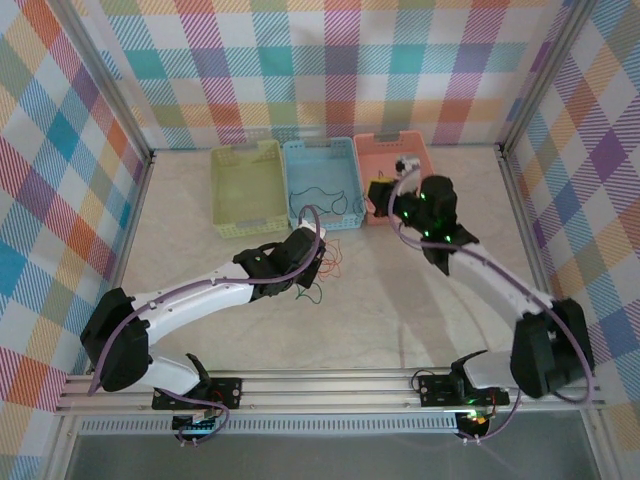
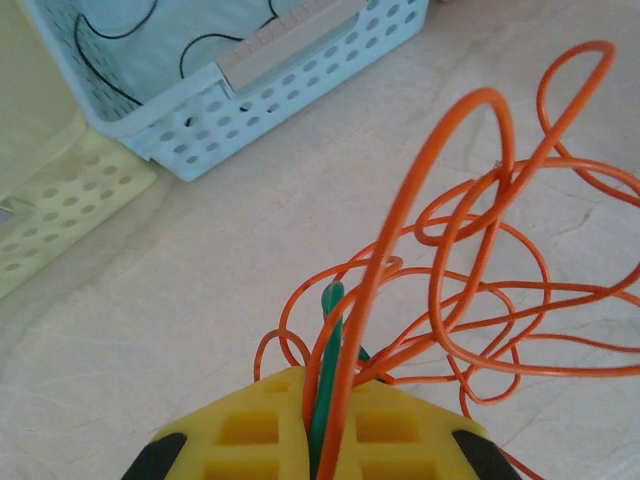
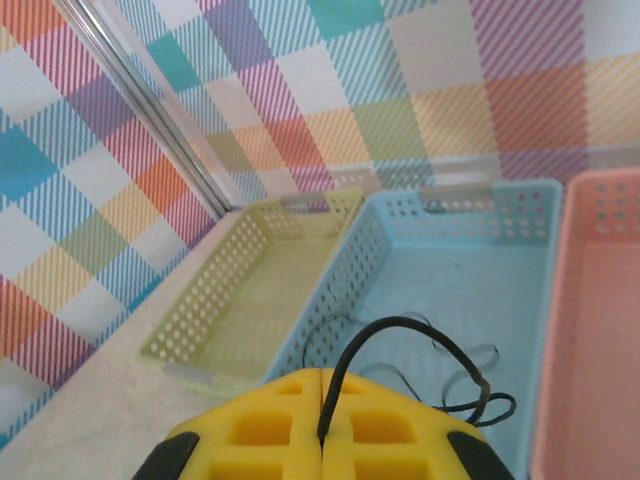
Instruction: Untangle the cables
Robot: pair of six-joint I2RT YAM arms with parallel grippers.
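The orange cables point(image 2: 470, 300) lie as a loose knot of loops on the pale table point(image 1: 400, 310), just in front of the light blue basket point(image 2: 250, 110) and touching nothing else but the green cable and the left gripper point(image 2: 312, 395). One thicker orange strand rises in a tall arch out of the knot and comes down between that gripper's yellow fingers. The green cable point(image 2: 328, 340) runs beside it into the same seam. The fingers are clenched together on both strands. In the overhead view a further bit of green trails on the table nearer the arm bases.

The black cable point(image 3: 400, 322) lies mostly on the floor of the light blue basket in wavy curls. One end arcs up to the right gripper point(image 3: 322, 400), whose yellow fingers are pressed tight on it above where the blue and salmon baskets meet.

The yellow-green basket point(image 2: 60, 210) stands touching the blue one on its left. The salmon basket point(image 3: 585, 330) stands against the blue one on its right. All three sit in a row at the far side of the table, below the plaid wall point(image 3: 450, 90).
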